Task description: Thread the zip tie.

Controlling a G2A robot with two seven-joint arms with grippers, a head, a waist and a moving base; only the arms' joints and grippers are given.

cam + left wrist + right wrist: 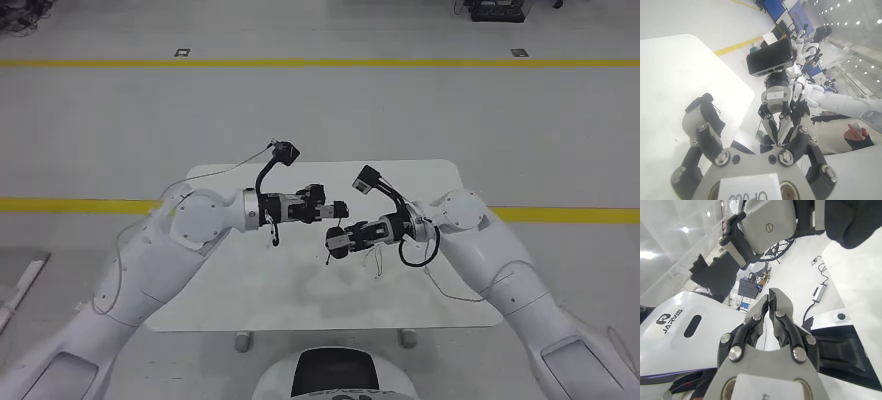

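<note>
Both arms meet over the middle of the white table (pixel 300 290). My right gripper (pixel 332 243) (pixel 769 298) is shut, its dark pads pressed together. A thin dark strand, the zip tie (pixel 759 127), hangs from beside its closed tips (pixel 777 144). My left gripper (pixel 338 210) (pixel 753 121) faces it head-on and is open wide. In the right wrist view its black-padded fingers (pixel 715 275) stand on either side, well apart from the right gripper. How much of the zip tie sits between the pads is hidden.
Loose thin cables (pixel 378 262) dangle under the right wrist. The table's rounded corners lie well away from the grippers. A power brick and its cord (pixel 818 291) lie on the floor beyond the table.
</note>
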